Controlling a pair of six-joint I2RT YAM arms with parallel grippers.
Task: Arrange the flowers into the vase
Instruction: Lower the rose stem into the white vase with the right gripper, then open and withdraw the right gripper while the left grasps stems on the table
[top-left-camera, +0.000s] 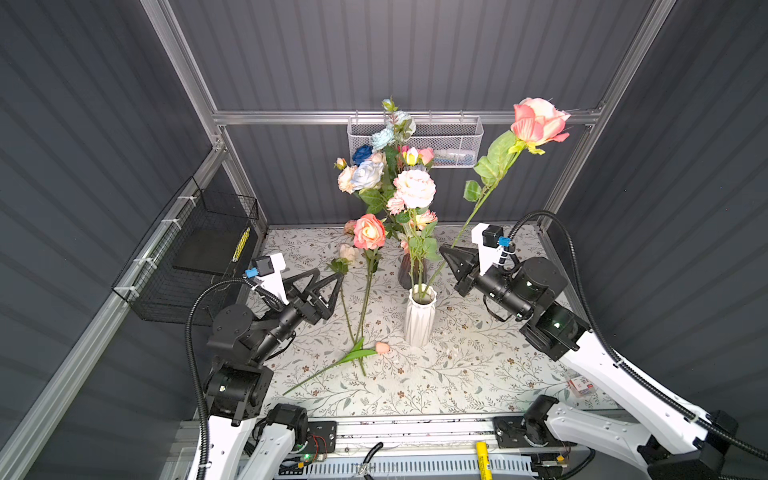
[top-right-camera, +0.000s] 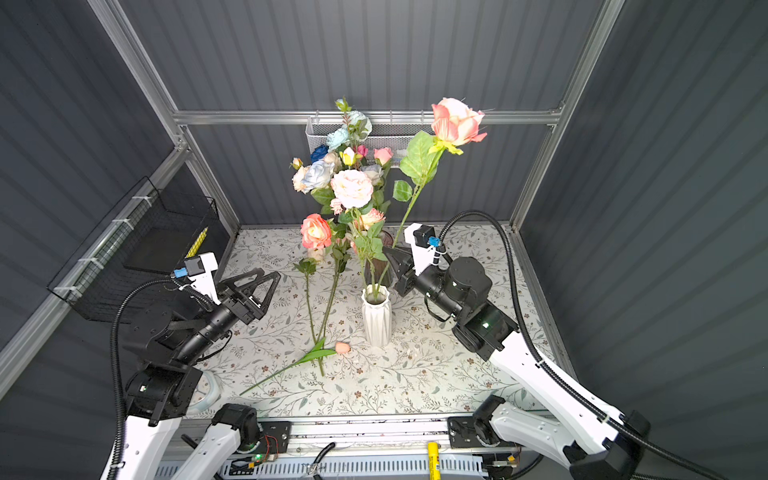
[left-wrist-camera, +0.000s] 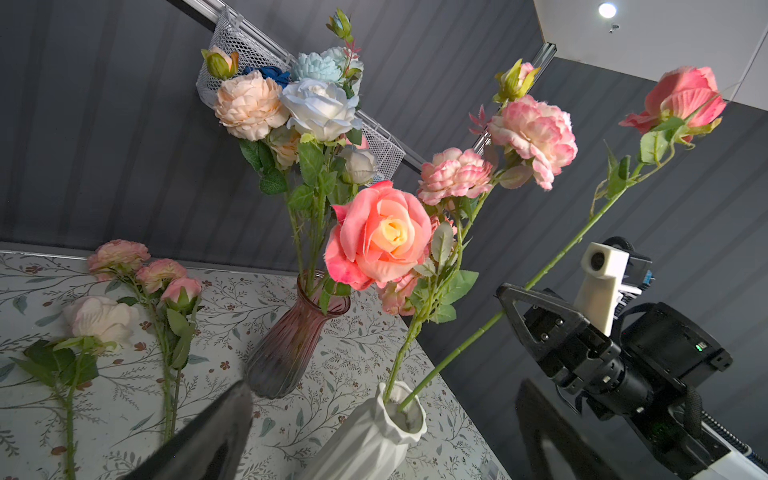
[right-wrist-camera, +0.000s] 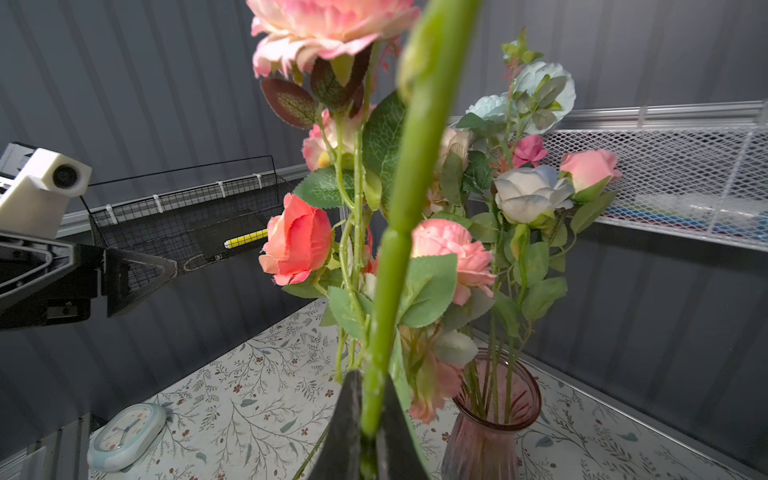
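Note:
My right gripper (top-left-camera: 444, 250) (right-wrist-camera: 370, 380) is shut on the green stem of a tall pink rose (top-left-camera: 538, 120). The stem's lower end sits in the white ribbed vase (top-left-camera: 419, 320), which also holds a pink peony spray (top-left-camera: 413, 189). Behind it, a pink glass vase (left-wrist-camera: 291, 345) holds cream, blue and pink flowers (top-left-camera: 368, 172). A peach-pink rose head (top-left-camera: 369, 231) hangs left of the vases; I cannot tell which one holds it. A cream rose (top-left-camera: 348, 251) and a peach bud (top-left-camera: 382, 347) lie flat on the table. My left gripper (top-left-camera: 330, 276) stands open and empty beside their stems.
A white mesh basket (top-left-camera: 415, 141) hangs on the back rail and a black wire basket (top-left-camera: 195, 257) on the left wall. A pale clock (right-wrist-camera: 124, 432) lies near the table's front left corner. A small packet (top-left-camera: 582, 386) sits at the right edge.

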